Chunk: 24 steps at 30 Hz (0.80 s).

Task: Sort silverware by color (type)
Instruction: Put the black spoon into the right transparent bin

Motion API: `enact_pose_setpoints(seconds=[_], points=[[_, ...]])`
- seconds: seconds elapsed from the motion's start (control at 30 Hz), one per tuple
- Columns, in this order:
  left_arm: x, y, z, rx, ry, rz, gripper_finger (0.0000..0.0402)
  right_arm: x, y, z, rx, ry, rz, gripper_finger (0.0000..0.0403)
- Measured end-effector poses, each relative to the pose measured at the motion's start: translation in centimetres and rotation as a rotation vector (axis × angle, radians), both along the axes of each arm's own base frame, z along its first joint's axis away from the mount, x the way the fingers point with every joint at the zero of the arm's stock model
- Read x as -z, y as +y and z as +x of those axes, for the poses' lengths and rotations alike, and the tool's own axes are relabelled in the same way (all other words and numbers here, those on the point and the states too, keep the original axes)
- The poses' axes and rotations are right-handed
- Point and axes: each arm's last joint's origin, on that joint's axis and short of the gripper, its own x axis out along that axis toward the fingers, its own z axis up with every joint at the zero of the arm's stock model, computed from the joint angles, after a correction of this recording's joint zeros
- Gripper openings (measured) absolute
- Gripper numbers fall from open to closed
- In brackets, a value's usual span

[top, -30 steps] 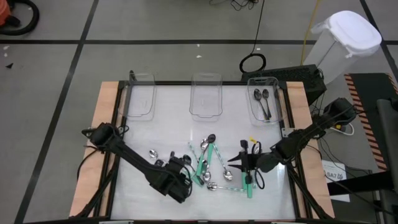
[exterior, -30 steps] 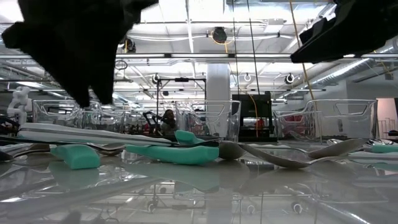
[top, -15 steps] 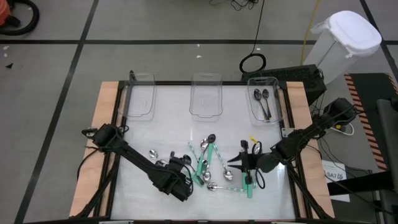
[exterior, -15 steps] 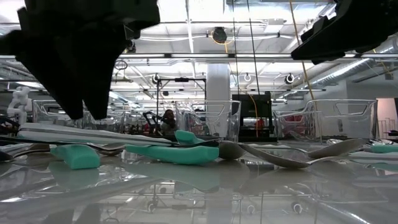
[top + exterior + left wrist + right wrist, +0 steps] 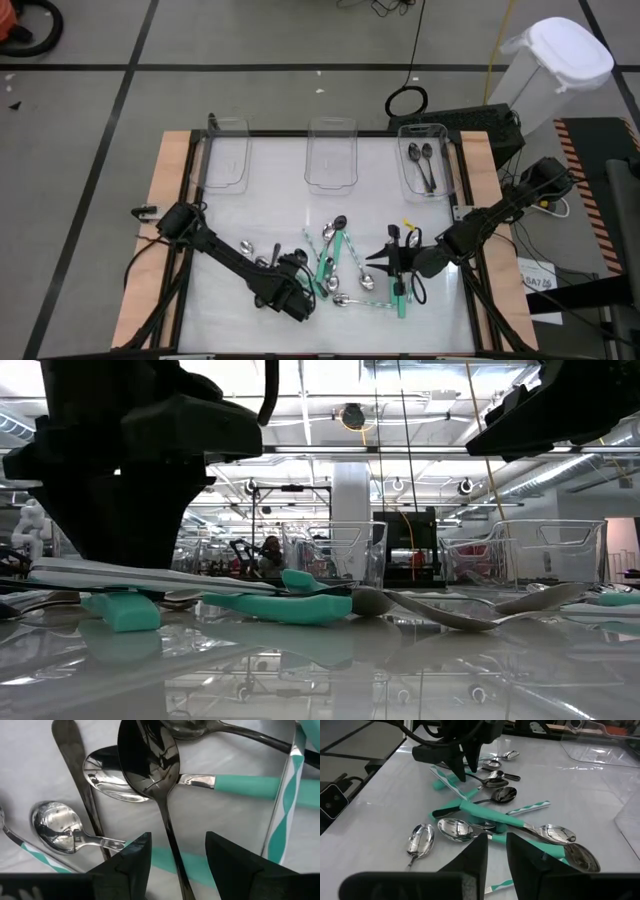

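Hovering low over the near part of the worktop, the left tool stands with its fingers spread wide on either side of the thin handle of a dark blackish spoon, gripping nothing. That spoon lies bowl-up across a teal-handled spoon, with a small shiny silver spoon just beside it. In the high view the left tool sits at the near-left edge of the scattered silverware, which is piled mid-worktop in a loose heap of crossed teal handles, silver bowls and dark stems. The right tool is at the heap's right side, pointing toward it; its own wrist view shows its fingers set narrow, a slim gap between them, with nothing clamped and a silver spoon lying on the surface just beyond the tips. Farther back, along the far edge, stand three clear plastic bins: the left bin, the middle bin and the right bin, the last holding two dark spoons.
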Motion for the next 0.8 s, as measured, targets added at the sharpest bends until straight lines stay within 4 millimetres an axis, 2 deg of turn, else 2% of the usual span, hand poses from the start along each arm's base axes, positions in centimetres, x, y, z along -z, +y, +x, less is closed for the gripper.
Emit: enact_pose_setpoints(seconds=[0.43, 0.57, 0.8], points=[[0.5, 1.2, 0.8, 0.063, 0.032, 0.014, 0.0104, 0.0, 0.0, 0.0, -0.004, 0.001, -0.004, 0.0068], [1.3, 1.4, 1.0, 0.060, 0.059, 0.015, 0.0097, 0.0, 0.0, 0.0, -0.008, 0.002, -0.005, 0.0068], [1.3, 1.6, 1.1, 0.056, 0.064, 0.005, 0.0097, 0.1, 0.0, -0.1, -0.013, 0.008, -0.011, 0.0068]])
